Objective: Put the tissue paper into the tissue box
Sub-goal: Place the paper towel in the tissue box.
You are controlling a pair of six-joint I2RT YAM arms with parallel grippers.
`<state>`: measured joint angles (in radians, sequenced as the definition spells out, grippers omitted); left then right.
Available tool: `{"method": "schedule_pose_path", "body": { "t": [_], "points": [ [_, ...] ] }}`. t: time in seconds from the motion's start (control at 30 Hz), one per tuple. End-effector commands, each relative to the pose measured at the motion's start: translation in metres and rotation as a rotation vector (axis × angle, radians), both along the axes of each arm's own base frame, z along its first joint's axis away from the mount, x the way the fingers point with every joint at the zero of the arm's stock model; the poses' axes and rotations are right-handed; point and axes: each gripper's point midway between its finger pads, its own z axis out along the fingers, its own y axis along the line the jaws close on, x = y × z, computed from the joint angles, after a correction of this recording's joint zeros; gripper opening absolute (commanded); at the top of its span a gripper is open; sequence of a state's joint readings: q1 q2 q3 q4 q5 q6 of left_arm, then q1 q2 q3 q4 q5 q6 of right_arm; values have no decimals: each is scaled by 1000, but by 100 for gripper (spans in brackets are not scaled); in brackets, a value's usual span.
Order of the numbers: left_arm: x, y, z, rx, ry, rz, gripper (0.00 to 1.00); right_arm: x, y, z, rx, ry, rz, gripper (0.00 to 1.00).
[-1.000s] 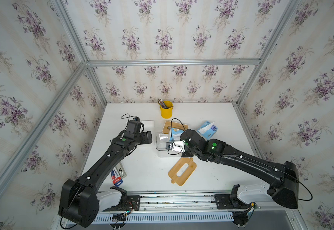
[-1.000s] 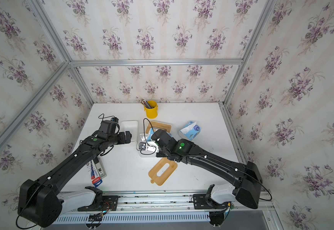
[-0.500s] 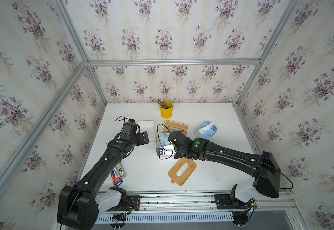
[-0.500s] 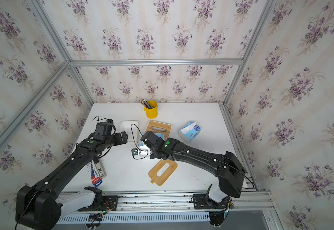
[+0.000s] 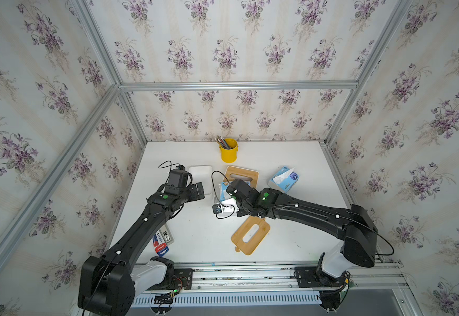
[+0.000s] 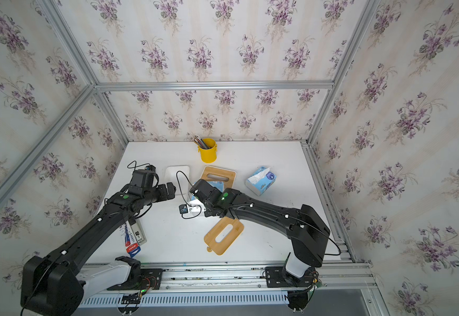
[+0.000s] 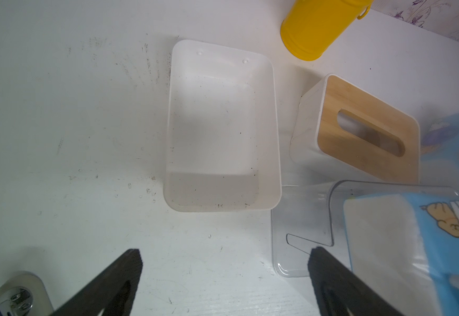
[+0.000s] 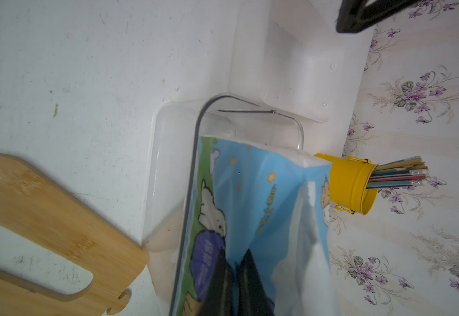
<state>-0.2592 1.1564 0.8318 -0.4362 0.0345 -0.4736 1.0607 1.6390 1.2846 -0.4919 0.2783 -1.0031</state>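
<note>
1 loose lid: bamboo lid (image 5: 251,235) flat on the table (image 5: 195,246), nearest the front, slot up, on no box; far edge at a corner of the clear tissue box (image 8: 165,164), contact not resolvable.
stationery: small packs (image 5: 162,238) at left front, well apart from the job.
right gripper (image 8: 235,261): jaws pinched together on the wrapper of the tissue pack (image 8: 253,188).
tissue pack: blue wrapper, tilted; far end down inside the clear tissue box, gripped end up above the rim. Not seated.
left gripper (image 7: 225,254): jaws wide apart, holding nothing, hovering over bare table just beside the clear tissue box; one fingertip over its near end.
step: insertion, judged about midway. Pack entered, not flat, not released.
next move (judged): lower the gripped end until the pack lies flat inside the walls, long axis square to the box, then let go; lid after.
risk (judged): light clear box likely to slide or tip under the push; left gripper well placed to brace. Thin wrapper pinch may slip.
white open box (image 7: 211,123): nothing in it, just beyond, touching or nearly so.
lidded box (image 7: 381,116): white, bamboo top on, beside that.
spare pack (image 5: 284,179): farther right, apart.
yellow cup (image 5: 228,151): pencils, farthest, near the back wall.
</note>
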Motion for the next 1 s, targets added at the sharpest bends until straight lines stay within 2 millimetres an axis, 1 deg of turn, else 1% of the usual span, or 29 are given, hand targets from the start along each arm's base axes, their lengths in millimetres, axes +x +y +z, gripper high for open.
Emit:
{"method": "schedule_pose_path", "body": {
  "t": [0.0,0.3,0.8,0.9,0.97],
  "points": [
    [1,0,3,-2,-15,-2,99,1,-1,-2,-18,0,11,0],
    [1,-1,4,-7,-21,-5,99,2,-2,-14,-31,38,10,0],
    [0,-3,0,-11,-22,-20,99,12,-7,-38,-41,129,-30,0],
    [-1,-2,1,-6,-26,-24,99,13,-8,-43,-46,160,-45,2],
    [-1,-2,1,-4,-29,-22,99,14,-8,-44,-41,181,-57,6]
  ]
}}
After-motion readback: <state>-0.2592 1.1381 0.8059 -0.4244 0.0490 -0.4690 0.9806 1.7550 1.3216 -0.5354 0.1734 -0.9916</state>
